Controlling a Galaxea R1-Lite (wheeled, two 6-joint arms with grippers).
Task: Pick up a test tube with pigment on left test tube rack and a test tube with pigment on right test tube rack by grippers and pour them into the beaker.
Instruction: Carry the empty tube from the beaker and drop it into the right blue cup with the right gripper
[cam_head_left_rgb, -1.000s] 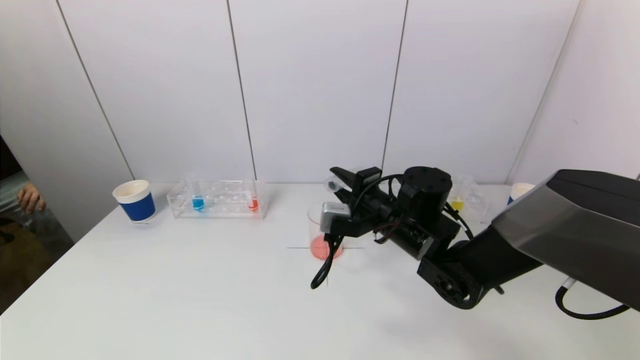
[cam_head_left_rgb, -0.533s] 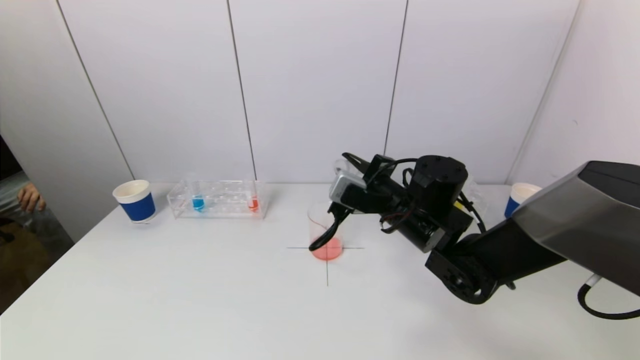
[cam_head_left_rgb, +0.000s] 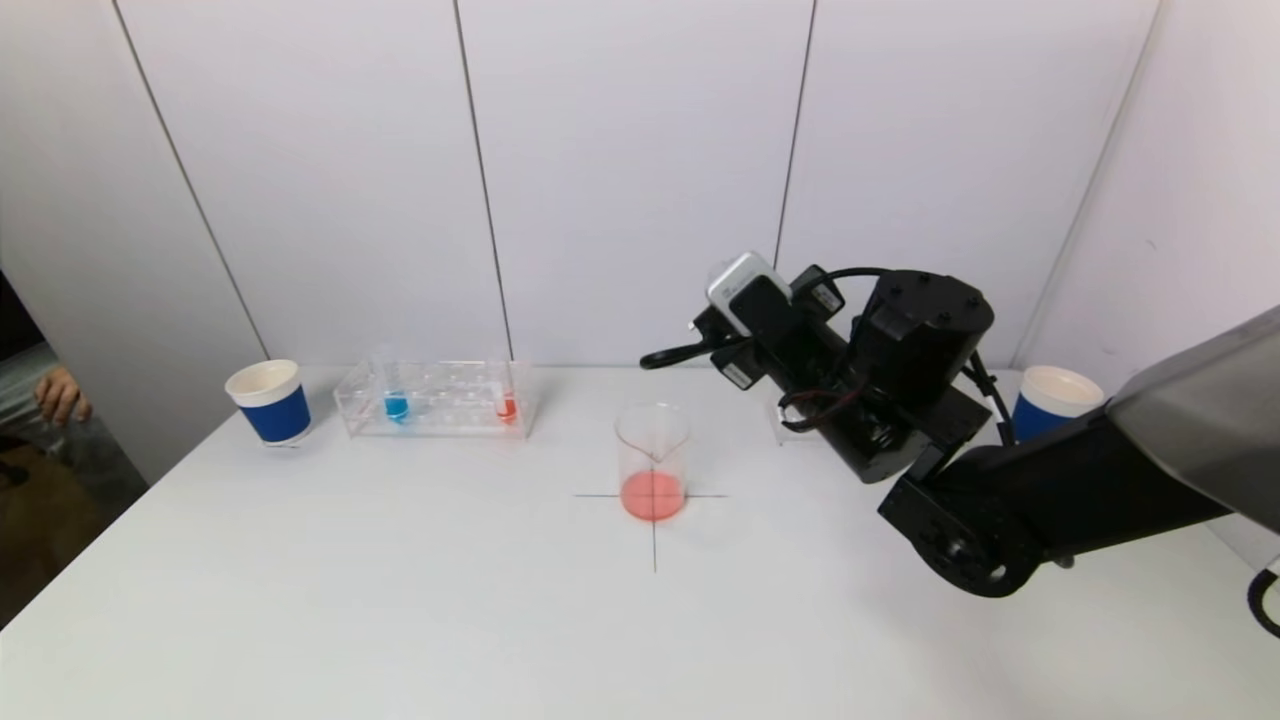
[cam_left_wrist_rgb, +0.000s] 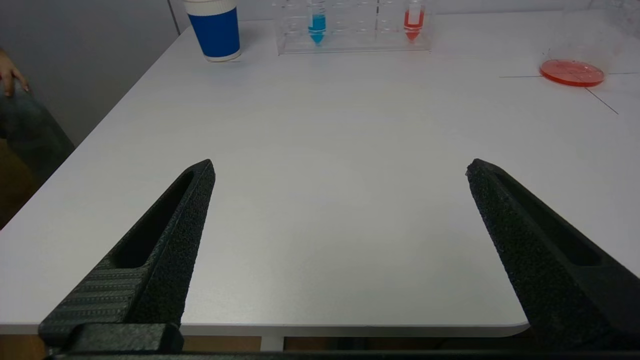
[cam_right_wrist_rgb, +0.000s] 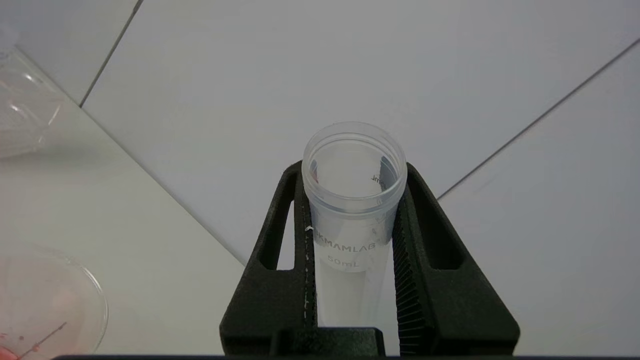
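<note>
While clamped between right tool (cam_right_wrist_rgb: 352, 210) fingers, test tube (cam_right_wrist_rgb: 352, 200) seemingly empty.

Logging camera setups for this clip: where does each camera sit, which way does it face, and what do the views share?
Head view: high on the robot, looking forward and down at the white table; the right arm shows, raised beside the beaker.
Left wrist view: low at the table's near edge, facing the left rack; the open left hand shows.
Right wrist view: facing the wall; the right hand grips an empty test tube.
Shared: all three views show the beaker.
</note>
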